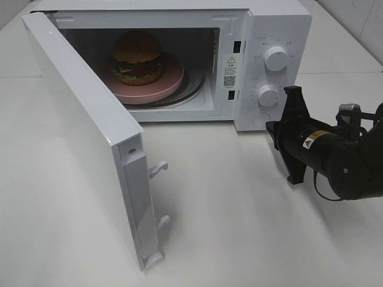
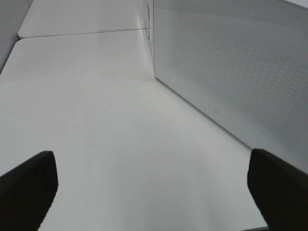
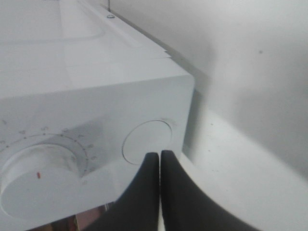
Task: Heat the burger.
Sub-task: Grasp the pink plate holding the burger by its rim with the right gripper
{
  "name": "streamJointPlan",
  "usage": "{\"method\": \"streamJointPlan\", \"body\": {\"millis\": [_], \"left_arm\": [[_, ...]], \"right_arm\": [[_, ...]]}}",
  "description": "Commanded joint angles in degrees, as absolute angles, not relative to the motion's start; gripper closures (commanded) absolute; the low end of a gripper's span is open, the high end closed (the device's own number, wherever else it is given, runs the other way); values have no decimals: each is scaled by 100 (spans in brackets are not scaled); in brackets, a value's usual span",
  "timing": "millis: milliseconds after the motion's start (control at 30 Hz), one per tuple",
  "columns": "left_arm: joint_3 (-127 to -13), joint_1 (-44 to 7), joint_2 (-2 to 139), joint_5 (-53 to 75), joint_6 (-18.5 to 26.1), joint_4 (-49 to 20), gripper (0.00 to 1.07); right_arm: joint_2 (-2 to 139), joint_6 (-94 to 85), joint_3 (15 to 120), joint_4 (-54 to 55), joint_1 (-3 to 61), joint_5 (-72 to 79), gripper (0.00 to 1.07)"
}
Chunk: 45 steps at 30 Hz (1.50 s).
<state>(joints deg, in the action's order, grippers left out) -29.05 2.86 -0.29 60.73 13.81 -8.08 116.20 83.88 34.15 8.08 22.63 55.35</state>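
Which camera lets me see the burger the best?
The exterior high view: the burger sits in plain sight on its pink plate inside the open microwave. Neither wrist view shows it; the left sees a dotted white panel, the right the control panel.

The black right arm (image 1: 344,161) reaches in from the right edge of the overhead frame, roughly level. The right gripper (image 1: 270,128) is pinched closed, fingertips together. The left gripper (image 2: 151,192) is spread wide, apparently empty.
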Motion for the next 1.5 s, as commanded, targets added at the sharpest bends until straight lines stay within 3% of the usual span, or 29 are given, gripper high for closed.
{"method": "streamJointPlan", "body": {"millis": [33, 433, 667, 867, 1133, 1500], "left_arm": [[-2911, 246, -120, 6016, 1364, -854, 4], [-2911, 246, -120, 6016, 1364, -854, 4], [-2911, 246, -120, 6016, 1364, -854, 4], [-2911, 246, -120, 6016, 1364, -854, 4], [-2911, 246, -120, 6016, 1364, -854, 4], [-2911, 246, -120, 6016, 1364, -854, 4]], "right_arm": [[11425, 8400, 3203, 802, 2286, 5569, 107], [9952, 6314, 2298, 699, 2286, 4589, 107], [8726, 2853, 2320, 837, 2286, 1822, 107], [8474, 1112, 2739, 831, 2275, -413, 105], [8468, 298, 3340, 647, 2275, -2074, 103], [8468, 596, 4383, 510, 2275, -4607, 100]]}}
